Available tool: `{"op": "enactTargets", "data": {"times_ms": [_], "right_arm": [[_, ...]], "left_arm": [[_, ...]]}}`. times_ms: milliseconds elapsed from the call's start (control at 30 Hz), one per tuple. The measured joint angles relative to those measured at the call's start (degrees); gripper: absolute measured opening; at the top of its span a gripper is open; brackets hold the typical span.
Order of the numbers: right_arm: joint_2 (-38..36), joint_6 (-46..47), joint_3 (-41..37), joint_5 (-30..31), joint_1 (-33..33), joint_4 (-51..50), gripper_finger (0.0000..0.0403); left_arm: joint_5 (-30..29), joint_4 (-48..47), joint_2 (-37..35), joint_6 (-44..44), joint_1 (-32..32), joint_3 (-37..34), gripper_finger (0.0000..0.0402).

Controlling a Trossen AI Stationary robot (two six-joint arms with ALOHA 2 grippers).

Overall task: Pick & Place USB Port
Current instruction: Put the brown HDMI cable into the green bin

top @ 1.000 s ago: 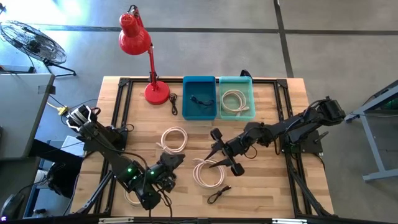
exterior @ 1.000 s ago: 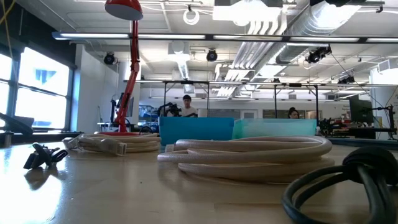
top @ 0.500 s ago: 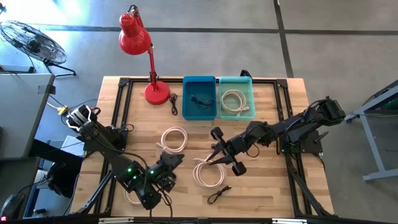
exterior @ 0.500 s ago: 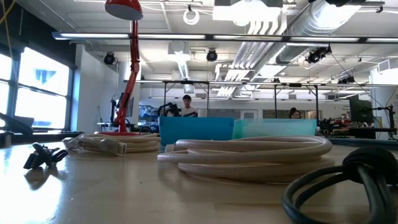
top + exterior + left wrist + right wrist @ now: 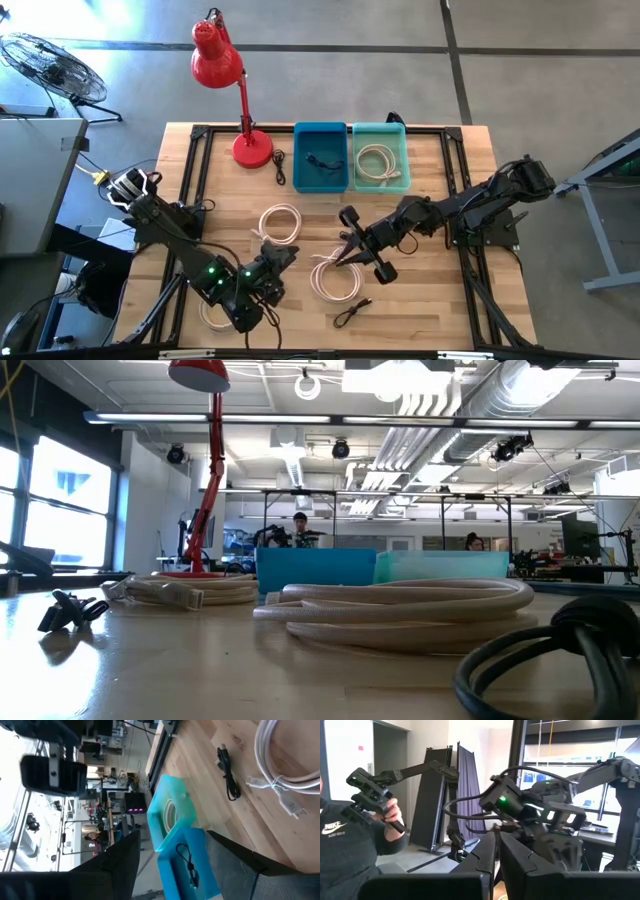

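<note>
Several coiled USB cables lie flat on the wooden table: one white coil point(image 5: 280, 222) at mid-table, another white coil point(image 5: 335, 280) nearer the front, a third point(image 5: 213, 315) under the left arm, and a small black cable point(image 5: 352, 312). My right gripper point(image 5: 340, 260) is shut and hovers over the far edge of the front white coil; its wrist view point(image 5: 496, 840) shows nothing between the fingers. My left gripper point(image 5: 272, 260) is open point(image 5: 175, 851), between the two white coils, and faces the bins. Neither gripper appears in the low view.
A blue bin point(image 5: 320, 157) holding a black cable and a teal bin point(image 5: 380, 155) holding a white cable stand at the far edge. A red desk lamp point(image 5: 250, 148) stands far left. A person point(image 5: 350, 845) shows beyond the table in the right wrist view.
</note>
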Motion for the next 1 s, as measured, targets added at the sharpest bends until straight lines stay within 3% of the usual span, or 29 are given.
{"op": "enactTargets", "data": {"times_ms": [167, 600, 833, 1000], "right_arm": [[0.0, 0.01, 0.0, -0.11, 0.5, -0.05, 0.0012], [0.0, 0.13, -0.02, -0.05, 0.81, -2.64, 0.0011], [-1.44, -0.04, -0.02, -1.46, 1.11, -5.57, 0.0012], [-5.05, -1.95, -0.02, -3.57, 1.1, -13.45, 0.0012]], "left_arm": [[3.35, 0.08, 0.0, -0.06, 1.71, 0.0, 0.0217], [24.42, 1.3, 0.0, -0.17, 7.8, 0.0, 0.0217], [42.22, 1.26, 0.0, -3.76, 13.11, 0.0, 0.0217], [49.19, -0.7, -0.01, -5.02, 15.03, 0.0, 0.0207]]}}
